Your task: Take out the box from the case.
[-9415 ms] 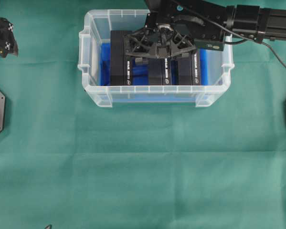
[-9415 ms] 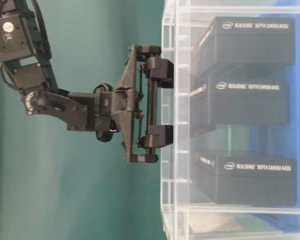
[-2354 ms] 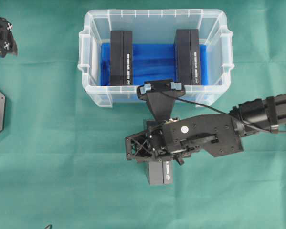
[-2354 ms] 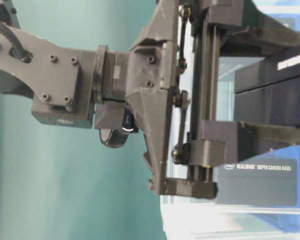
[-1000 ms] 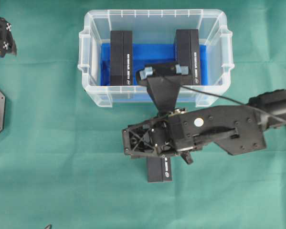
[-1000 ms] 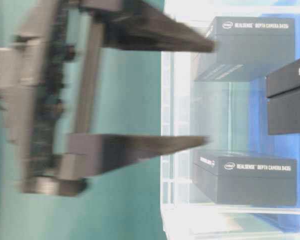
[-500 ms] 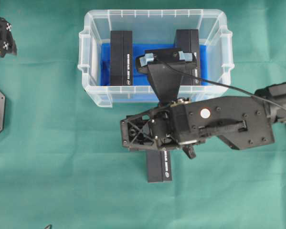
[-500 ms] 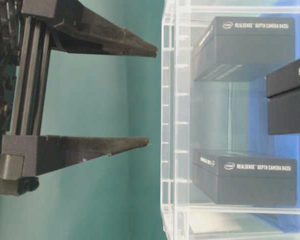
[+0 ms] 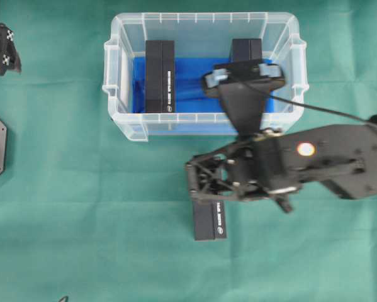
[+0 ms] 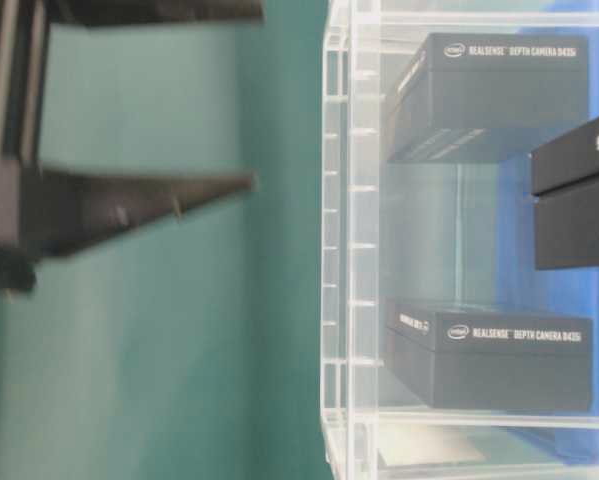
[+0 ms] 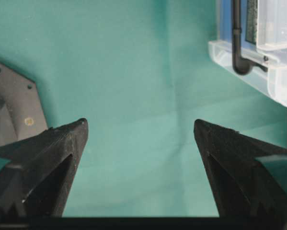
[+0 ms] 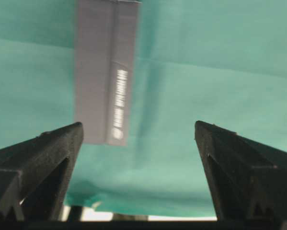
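case (image 9: pixel 116 75): one clear plastic bin, rectangular with a chunky rimmed edge, blue lining on the floor, sitting on the surface (image 9: pixel 81 239)
boxes in the case: two, matte black slabs with white lettering, one (image 9: pixel 159 75) by the case's left wall, the other (image 9: pixel 246 49) by its right wall and partly hidden by the arm's camera mount
box outside the case (image 9: pixel 210 220): one, same black slab, lying flat on the cloth just in front of the case, not touching it
surface: covered in green cloth, soft looking with a few fold creases
right gripper (image 12: pixel 138 132): spread wide, nothing in it, hanging above the outside box, in front of the case; dark pointed fingers (image 12: pixel 47 148)
left gripper (image 11: pixel 139 127): also wide open and empty, parked well off to the left of the case; same black wedge-shaped fingers
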